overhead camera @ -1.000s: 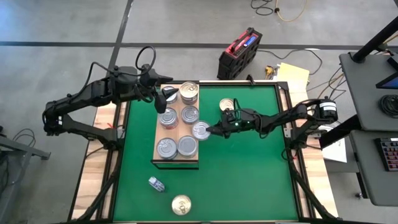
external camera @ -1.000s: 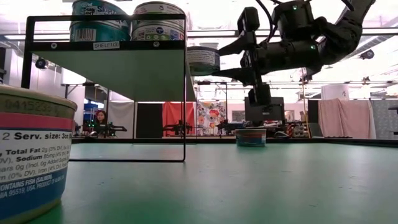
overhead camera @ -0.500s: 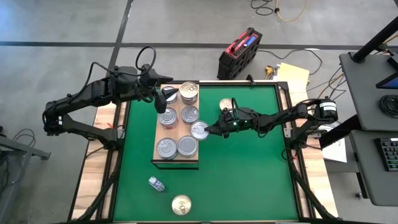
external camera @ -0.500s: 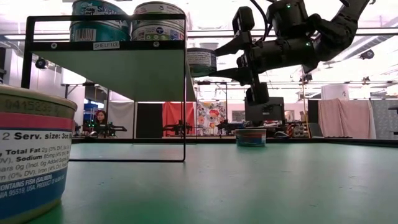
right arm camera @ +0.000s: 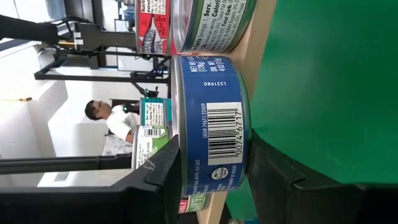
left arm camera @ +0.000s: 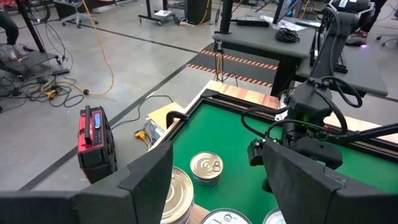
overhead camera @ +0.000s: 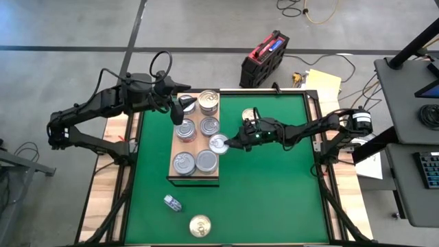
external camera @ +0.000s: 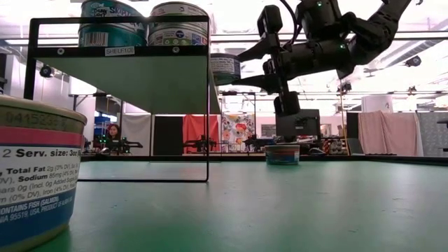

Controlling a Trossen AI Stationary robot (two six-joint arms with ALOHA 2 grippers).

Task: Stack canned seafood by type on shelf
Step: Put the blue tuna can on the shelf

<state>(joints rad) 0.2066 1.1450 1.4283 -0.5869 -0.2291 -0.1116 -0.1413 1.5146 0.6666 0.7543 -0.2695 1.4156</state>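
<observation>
On the green surface (overhead camera: pixel 274 185) stands the shelf (overhead camera: pixel 174 163), a pale wooden board on a black frame, and everything else is placed from it. The left arm (overhead camera: pixel 103 106) reaches to its far left corner, where the left gripper (overhead camera: pixel 184 106) hovers with jaws apart, holding nothing. The right arm (overhead camera: pixel 309 129) stretches in from the opposite side — its right gripper (overhead camera: pixel 233 142) sits at the shelf's right edge, jaws clamped on a blue-labelled can (overhead camera: pixel 219 143) with a silver lid, held at shelf height against the board's edge. Five more silver-lidded cans (overhead camera: pixel 196 132) rest on the board in two rows. Off the shelf, one gold-lidded can (overhead camera: pixel 251 116) stands on the surface beyond the right gripper, another gold-lidded can (overhead camera: pixel 199 225) sits near the front edge, and a small can lying on its side (overhead camera: pixel 173 202) rests just ahead of the shelf's front.
</observation>
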